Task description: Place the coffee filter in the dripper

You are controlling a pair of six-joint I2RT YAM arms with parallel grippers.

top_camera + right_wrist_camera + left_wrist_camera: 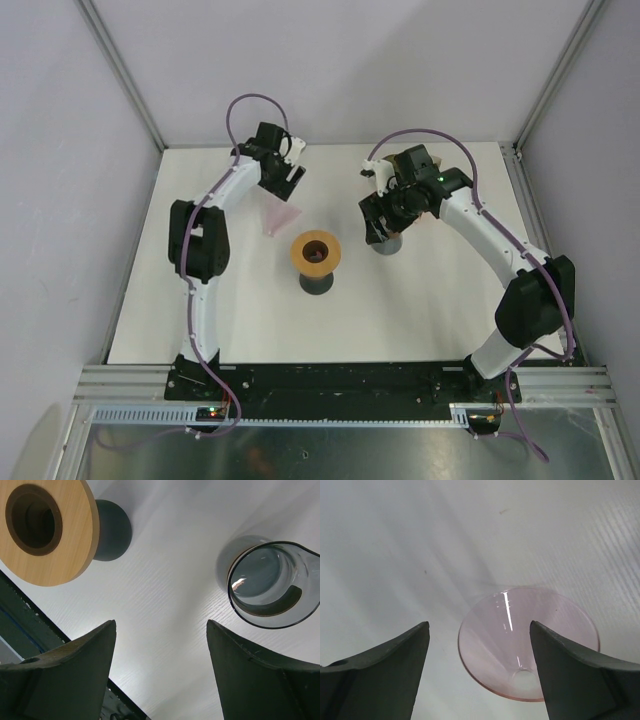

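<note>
A pink see-through cone, the filter (281, 217), lies on its side on the white table, left of the dripper stand. The stand is a wooden ring (315, 251) on a dark round foot (316, 284). My left gripper (291, 184) is open and hovers just behind the cone; in the left wrist view the cone (520, 640) lies between and beyond my open fingers, gripper (479, 630) empty. My right gripper (377, 226) is open and empty, right of the stand. The right wrist view shows the gripper (161, 627), the wooden ring (70, 545) and its foot (114, 530).
A clear glass carafe (272, 582) with a dark rim stands on the table under my right gripper, partly hidden by it in the top view (387, 244). The white table (420, 310) is walled by grey panels, with a metal rail at its near edge.
</note>
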